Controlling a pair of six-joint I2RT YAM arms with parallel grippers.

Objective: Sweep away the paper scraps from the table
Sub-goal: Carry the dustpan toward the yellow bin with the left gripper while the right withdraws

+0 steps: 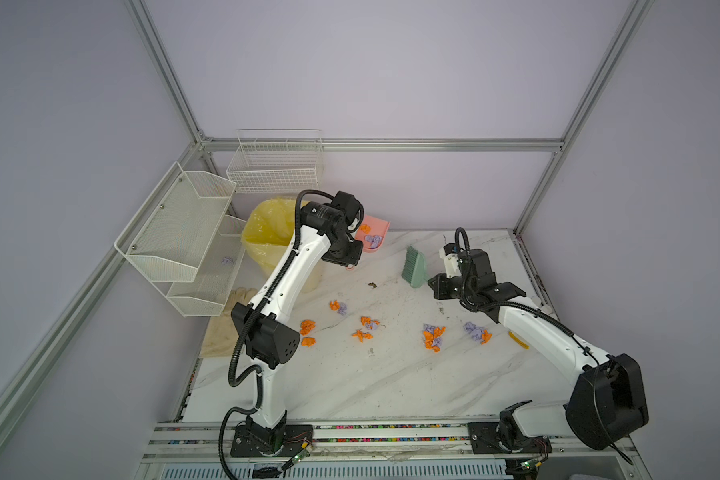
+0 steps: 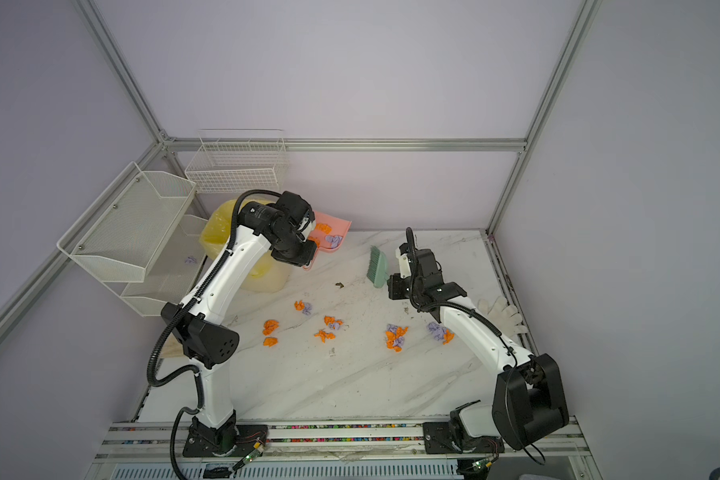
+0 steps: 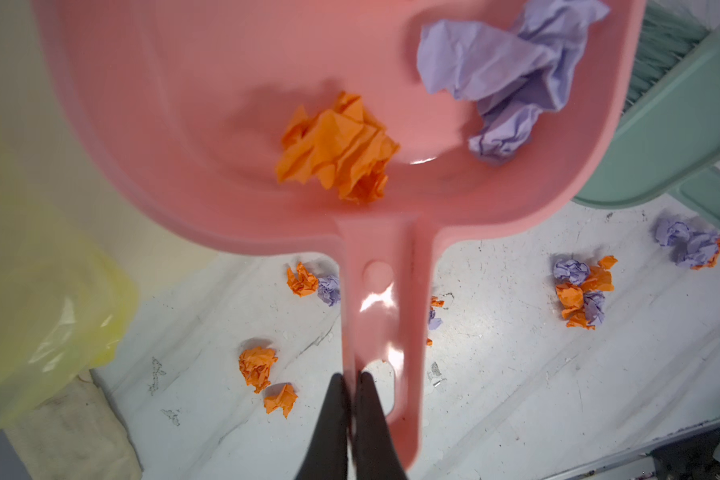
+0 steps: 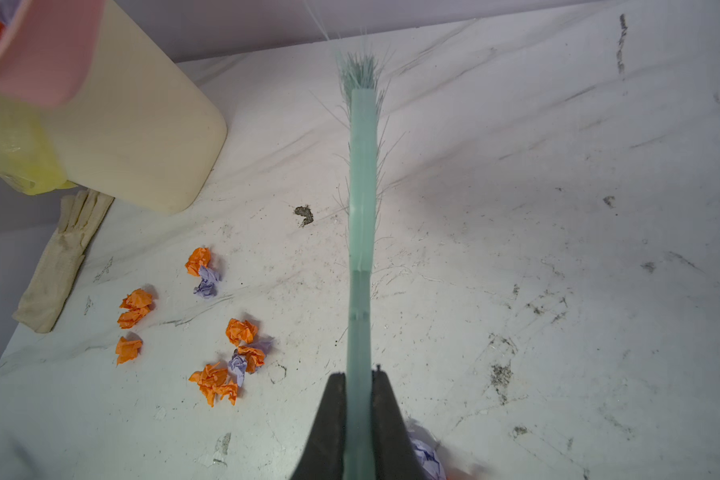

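Observation:
Several orange and lilac paper scraps [image 1: 433, 336] lie in small clusters across the middle of the marble table [image 1: 391, 382]; the same scraps [image 4: 242, 353] show in the right wrist view. My left gripper [image 3: 352, 376] is shut on the handle of the pink dustpan [image 3: 184, 124], pinching it by its hang hole. The dustpan [image 1: 375, 232] hangs above the table's back edge beside the bin. An orange wad [image 3: 337, 149] and a lilac wad [image 3: 504, 79] rest inside it. My right gripper [image 4: 359, 376] is shut on the green brush [image 4: 362, 187]. The brush [image 1: 415, 266] is lifted, bristles toward the left.
A cream bin with a yellow bag [image 1: 267, 237] stands at the back left. White wire racks [image 1: 184, 232] and a wire basket [image 1: 275, 166] hang on the frame; one lilac wad [image 1: 226, 260] lies in a rack. A beige glove [image 1: 225, 328] lies left, a white glove [image 2: 499, 313] right.

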